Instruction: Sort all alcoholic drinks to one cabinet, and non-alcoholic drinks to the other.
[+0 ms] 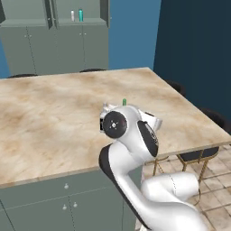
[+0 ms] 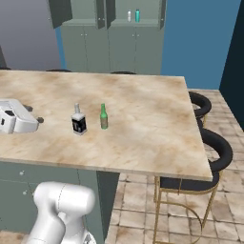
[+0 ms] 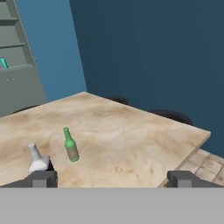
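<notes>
Two alcoholic drinks stand side by side on the marble island (image 2: 143, 124): a square clear bottle with a black label (image 2: 78, 121) and a slim green glass bottle (image 2: 103, 117). My gripper (image 2: 37, 122) hovers open just left of them, pointing their way, nothing between its fingers. In the hand view the green bottle (image 3: 70, 145) stands ahead at left, and the clear bottle (image 3: 37, 159) is partly hidden behind the left fingertip (image 3: 43, 178). The non-alcoholic drinks, a white bottle (image 2: 128, 16) and a teal bottle (image 2: 137, 15), stand together in the open cabinet (image 2: 143, 28) at the back.
Two black bar stools (image 2: 214, 147) with gold legs stand along the island's right edge. Grey-green cabinets (image 1: 54, 49) line the far wall. My own arm (image 1: 131, 135) hides most of the bottles in the left base view, where the green bottle's top (image 1: 124, 101) peeks out.
</notes>
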Robot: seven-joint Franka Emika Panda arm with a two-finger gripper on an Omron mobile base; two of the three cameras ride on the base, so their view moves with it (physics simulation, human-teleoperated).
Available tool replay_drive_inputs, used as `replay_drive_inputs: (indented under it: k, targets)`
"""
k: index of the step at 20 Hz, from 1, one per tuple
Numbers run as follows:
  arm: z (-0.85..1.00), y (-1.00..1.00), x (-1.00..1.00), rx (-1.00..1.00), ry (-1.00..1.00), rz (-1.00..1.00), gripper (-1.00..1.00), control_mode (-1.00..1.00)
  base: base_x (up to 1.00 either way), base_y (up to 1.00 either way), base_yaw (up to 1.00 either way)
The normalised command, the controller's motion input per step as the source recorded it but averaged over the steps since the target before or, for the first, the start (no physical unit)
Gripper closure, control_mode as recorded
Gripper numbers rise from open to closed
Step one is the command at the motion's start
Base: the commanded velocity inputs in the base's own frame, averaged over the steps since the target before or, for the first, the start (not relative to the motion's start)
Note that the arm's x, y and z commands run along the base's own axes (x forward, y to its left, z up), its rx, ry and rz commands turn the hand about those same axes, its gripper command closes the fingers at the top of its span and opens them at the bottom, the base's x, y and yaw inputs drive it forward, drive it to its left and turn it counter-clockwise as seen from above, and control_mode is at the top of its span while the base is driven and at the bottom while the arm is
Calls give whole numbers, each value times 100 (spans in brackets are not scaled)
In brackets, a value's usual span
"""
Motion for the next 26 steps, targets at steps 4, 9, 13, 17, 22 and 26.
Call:
replay_drive_inputs:
  k: [4,9,13,17,22,26]
  targets:
    - [-21,51,37,0,0,0,-100,-100,0,0,0]
    - [-19,43,35,0,0,0,-100,-100,0,0,0]
    - [-14,31,44,0,0,0,-100,-100,0,0,0]
    - [-4,34,52,0,0,0,-100,-100,0,0,0]
    - [0,34,53,0,0,0,-100,-100,0,0,0]
    - [-2,31,50,0,0,0,-100,-100,0,0,0]
